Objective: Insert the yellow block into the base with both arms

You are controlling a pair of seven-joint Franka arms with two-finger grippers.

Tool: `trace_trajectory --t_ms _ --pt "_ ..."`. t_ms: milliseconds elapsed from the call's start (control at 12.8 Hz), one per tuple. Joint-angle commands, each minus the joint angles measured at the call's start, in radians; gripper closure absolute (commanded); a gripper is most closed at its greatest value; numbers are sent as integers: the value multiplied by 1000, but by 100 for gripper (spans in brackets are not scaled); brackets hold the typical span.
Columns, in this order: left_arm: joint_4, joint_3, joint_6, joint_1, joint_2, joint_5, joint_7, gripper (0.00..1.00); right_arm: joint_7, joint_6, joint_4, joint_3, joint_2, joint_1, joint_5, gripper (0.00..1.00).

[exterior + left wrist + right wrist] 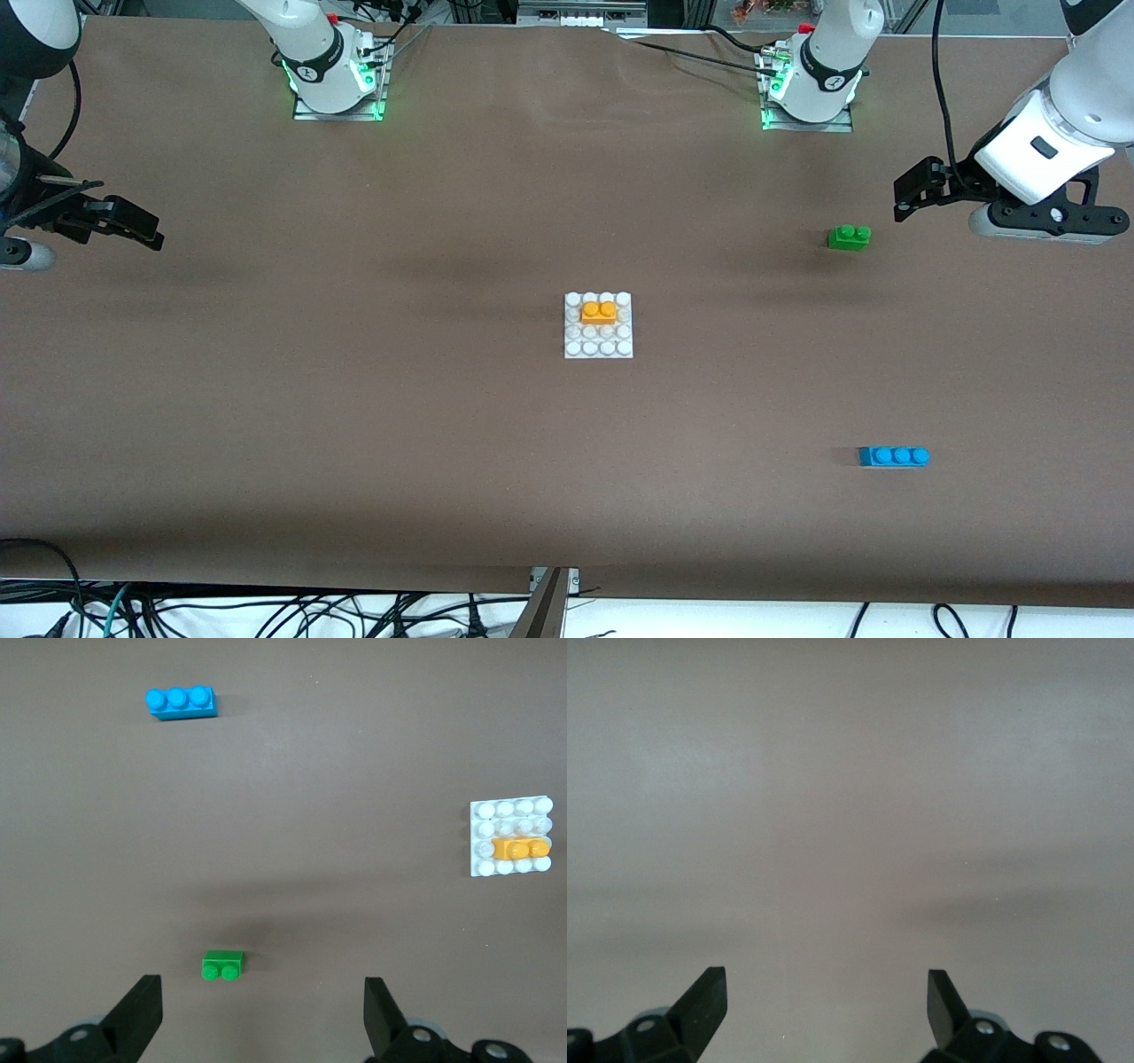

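**A:** So how far along are you? From the front view, the yellow block (pixel 599 311) already sits on the base (pixel 599 347), in the second stud row from the top, dead center of the frame. Looks seated to me, though I can't tell if it's pressed fully down.

**B:** Same read. Your left claw (pixel 912 193) hangs at the upper right of the frame, over the tabletop (pixel 354 425) next to the green brick (pixel 849 237), fingers spread wide and holding nothing. Your right claw (pixel 124 223) is way out at the upper left edge, also wide open and empty.

**A:** And the blue brick (pixel 893 455) lies untouched at lower right. I'd say you're basically done; both arms are just parked clear.
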Motion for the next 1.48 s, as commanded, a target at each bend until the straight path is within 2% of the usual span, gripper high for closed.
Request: trace_trajectory --t_ms 0,1406 --pt "40 -16 -42 6 6 23 -6 0 -8 -21 20 7 3 -7 -6 0" --pt "55 -14 -27 0 13 8 -1 0 -8 -27 20 7 3 -6 -6 0"
